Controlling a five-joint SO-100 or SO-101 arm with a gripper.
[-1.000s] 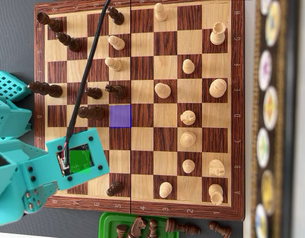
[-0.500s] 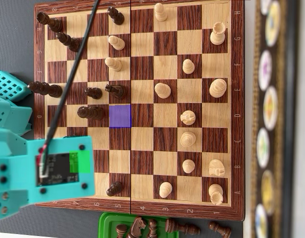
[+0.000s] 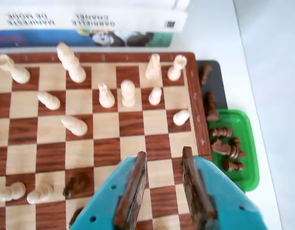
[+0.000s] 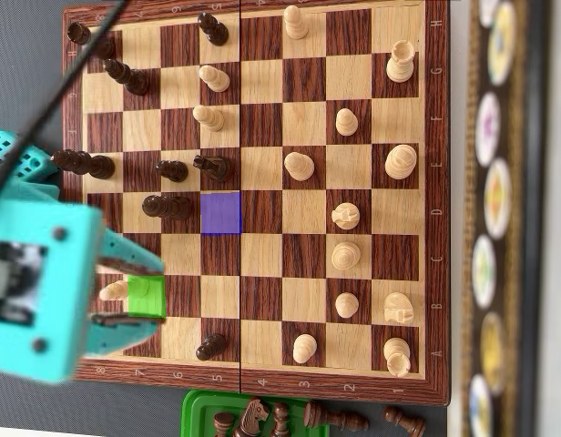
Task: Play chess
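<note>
We see the teal gripper (image 4: pixel 139 291) over the lower left corner of the chessboard (image 4: pixel 435 182) in the overhead view, its jaws spread apart on either side of a green-marked square (image 4: pixel 146 297). A light pawn (image 4: pixel 114 290) lies between them at that square's left edge, not clamped. A purple-marked square (image 4: pixel 220 213) sits farther in, just beside a dark piece (image 4: pixel 167 207). In the wrist view the gripper (image 3: pixel 163 155) is empty and parted above the board, with captured dark pieces in a green tray (image 3: pixel 243 143) at right.

stacked books (image 3: pixel 90 19) past the board's far edge, row of round picture discs (image 4: pixel 494 196) beside it
</note>
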